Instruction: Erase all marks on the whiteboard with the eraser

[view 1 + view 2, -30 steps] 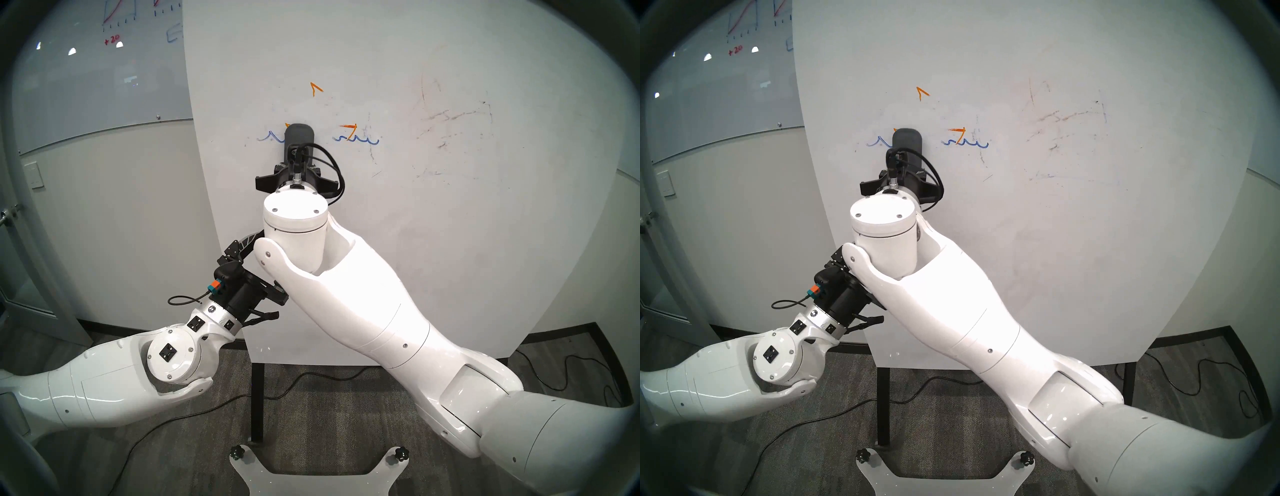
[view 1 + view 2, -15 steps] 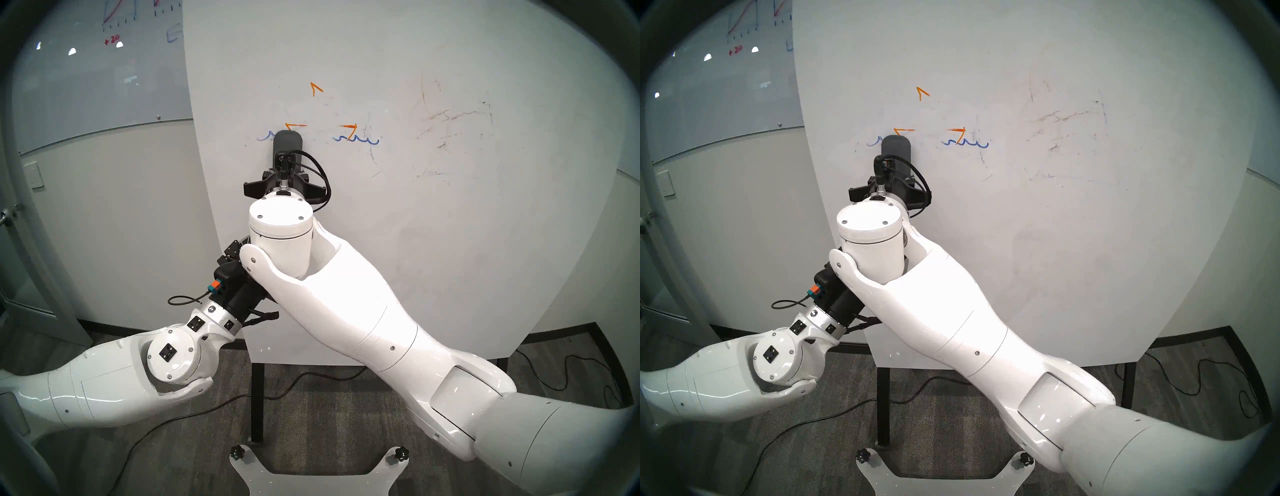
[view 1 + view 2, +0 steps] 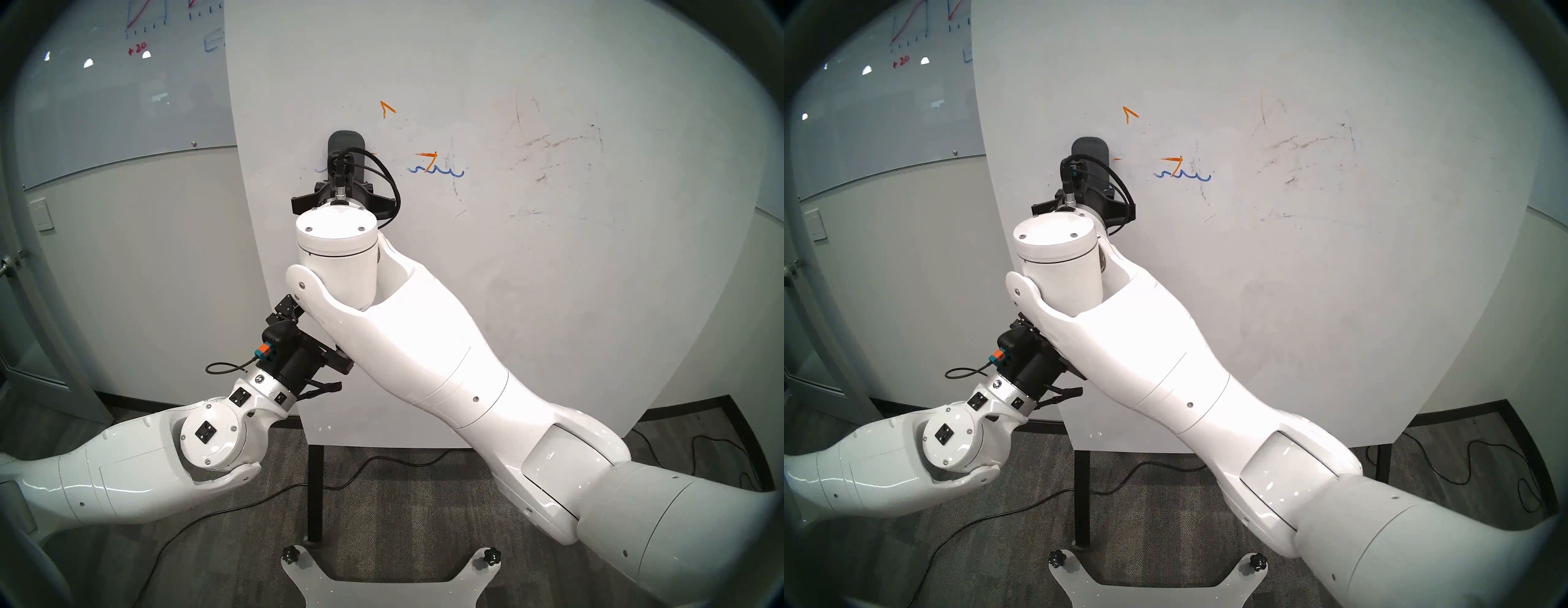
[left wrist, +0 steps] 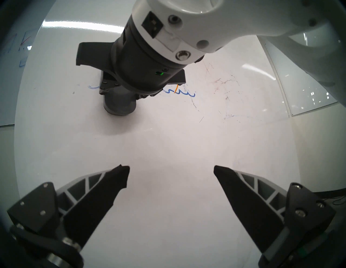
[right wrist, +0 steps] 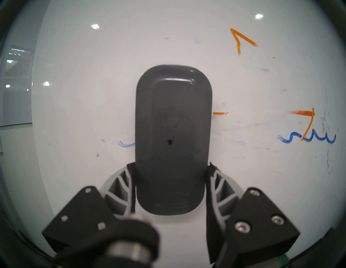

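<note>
One whiteboard (image 3: 530, 297) fills the centre and right of the head view. Two arms cross it: the right gripper (image 5: 170, 176) clamps the one eraser (image 5: 173, 134), upright and pressed flat on the board at upper centre; the left gripper (image 4: 171, 174) hangs empty, fingers spread. Orange marks (image 5: 241, 40) number four fragments, blue wave bits (image 5: 309, 138) two.
</note>
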{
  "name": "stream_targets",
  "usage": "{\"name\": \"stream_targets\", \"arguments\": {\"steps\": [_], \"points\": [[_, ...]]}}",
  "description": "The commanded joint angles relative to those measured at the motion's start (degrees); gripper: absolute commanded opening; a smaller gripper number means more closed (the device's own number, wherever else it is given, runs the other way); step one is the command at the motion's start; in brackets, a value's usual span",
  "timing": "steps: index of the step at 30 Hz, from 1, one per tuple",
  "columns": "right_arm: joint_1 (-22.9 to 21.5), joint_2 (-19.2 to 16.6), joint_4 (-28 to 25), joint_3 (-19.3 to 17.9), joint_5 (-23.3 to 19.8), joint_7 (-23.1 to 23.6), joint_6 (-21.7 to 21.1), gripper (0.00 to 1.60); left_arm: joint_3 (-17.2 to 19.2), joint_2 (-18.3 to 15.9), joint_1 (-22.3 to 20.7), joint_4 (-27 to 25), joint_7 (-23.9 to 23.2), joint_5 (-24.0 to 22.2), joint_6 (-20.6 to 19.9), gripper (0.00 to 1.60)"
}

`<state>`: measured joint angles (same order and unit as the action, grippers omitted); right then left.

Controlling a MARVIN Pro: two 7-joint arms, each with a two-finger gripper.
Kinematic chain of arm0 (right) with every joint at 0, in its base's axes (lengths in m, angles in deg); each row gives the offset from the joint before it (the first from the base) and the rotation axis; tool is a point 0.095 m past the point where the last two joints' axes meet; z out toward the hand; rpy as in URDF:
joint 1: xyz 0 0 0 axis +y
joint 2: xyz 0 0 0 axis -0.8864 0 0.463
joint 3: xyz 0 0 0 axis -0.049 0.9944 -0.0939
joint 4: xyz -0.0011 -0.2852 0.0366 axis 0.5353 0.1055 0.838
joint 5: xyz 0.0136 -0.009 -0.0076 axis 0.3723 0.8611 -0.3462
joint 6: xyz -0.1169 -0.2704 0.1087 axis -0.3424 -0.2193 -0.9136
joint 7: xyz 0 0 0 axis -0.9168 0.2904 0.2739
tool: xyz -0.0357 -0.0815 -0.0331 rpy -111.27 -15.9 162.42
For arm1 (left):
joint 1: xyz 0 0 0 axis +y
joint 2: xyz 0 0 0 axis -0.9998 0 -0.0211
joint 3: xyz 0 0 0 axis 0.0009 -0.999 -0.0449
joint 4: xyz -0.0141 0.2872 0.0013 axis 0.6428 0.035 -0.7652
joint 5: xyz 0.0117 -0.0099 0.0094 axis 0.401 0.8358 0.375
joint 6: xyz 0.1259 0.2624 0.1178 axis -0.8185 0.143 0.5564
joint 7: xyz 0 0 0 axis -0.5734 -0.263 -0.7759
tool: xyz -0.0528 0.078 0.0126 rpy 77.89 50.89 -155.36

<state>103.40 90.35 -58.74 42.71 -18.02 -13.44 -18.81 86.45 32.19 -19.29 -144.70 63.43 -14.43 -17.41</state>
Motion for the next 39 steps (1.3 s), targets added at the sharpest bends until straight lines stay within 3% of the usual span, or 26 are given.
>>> {"name": "stream_targets", "arguments": {"steps": [1,7,14,30,33,34,39], "points": [[-0.78,1.59,0.70,0.45,-0.33,0.87,0.67,0.00,0.57,-0.03,-0.51,-0.50,0.02,-0.04,0.47,1.60],[2.64,1.45,0.92,1.94,-1.31,0.92,0.51,0.00,0.44,-0.06,-0.33,0.00,-0.03,-0.04,0.70,1.60],[2.86,1.70,1.23,1.77,-2.10,-0.10,-1.00,0.00,0.52,-0.04,-0.54,-0.49,0.03,-0.05,0.50,1.60],[-5.70,2.48,3.14,-3.32,-3.28,0.71,-4.45,0.00,0.45,0.00,-0.59,-0.44,0.06,0.00,0.39,1.60],[-4.32,3.30,2.37,-4.74,-1.60,1.21,-5.05,0.00,0.45,0.00,-0.60,-0.44,0.06,0.00,0.40,1.60],[-6.20,2.55,3.25,-3.71,-2.97,0.81,-4.77,0.00,0.45,-0.01,-0.60,-0.45,0.06,-0.01,0.40,1.60],[-6.19,2.30,3.31,-4.02,-2.78,0.97,-4.85,0.00,0.45,-0.02,-0.60,-0.46,0.07,-0.02,0.43,1.60]]}}
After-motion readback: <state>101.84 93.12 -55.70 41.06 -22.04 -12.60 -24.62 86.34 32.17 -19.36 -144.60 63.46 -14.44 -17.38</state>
